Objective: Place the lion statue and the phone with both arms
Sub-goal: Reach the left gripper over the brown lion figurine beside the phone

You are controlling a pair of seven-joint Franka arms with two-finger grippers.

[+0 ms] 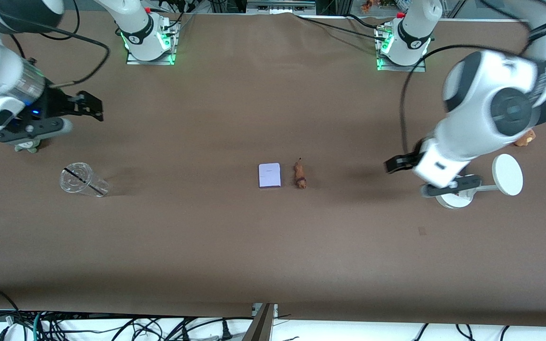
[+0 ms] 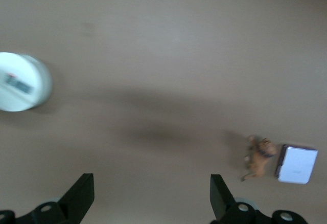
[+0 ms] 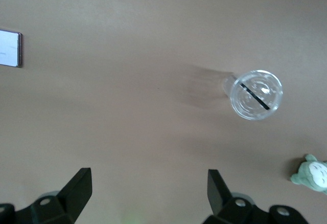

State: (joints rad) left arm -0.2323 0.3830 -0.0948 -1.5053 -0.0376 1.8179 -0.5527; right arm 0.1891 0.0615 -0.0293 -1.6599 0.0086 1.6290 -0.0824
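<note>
Phone (image 1: 269, 175) lies flat mid-table, pale face up; lion statue (image 1: 300, 174) stands on its feet just beside it, toward the left arm's end; the two look narrowly apart, not touching, though the gap is slim.

Left gripper (image 1: 393, 164) hangs over bare cloth between the lion and the white round-based stand (image 1: 507, 174), fingers spread wide, holding nothing; in the left wrist view the lion (image 2: 260, 157) and phone (image 2: 297, 164) sit off to one side of the open fingers, not between them. Right gripper (image 1: 94, 108) is up over the right arm's end of the table, also wide and empty; the clear plastic cup (image 1: 79, 180) with a dark straw stands upright on the table near it, nearer the front camera; right wrist view catches the cup (image 3: 255, 94), one edge of the phone (image 3: 10, 48) and a grey-green plush (image 3: 312, 173).

Risks, as I judge them:
- lion and phone so close that a finger coming down for one may nudge the other; worse if both arms arrive together, with wrists crowding over one small spot;
- phone is thin and flat on cloth; fingertips may skate over its edge or drag the cloth rather than get under;
- lion is tiny and standing; an off-centre pinch could roll or flick it away;
- left arm's wrist hangs over the stand; a swing could clip it.
</note>
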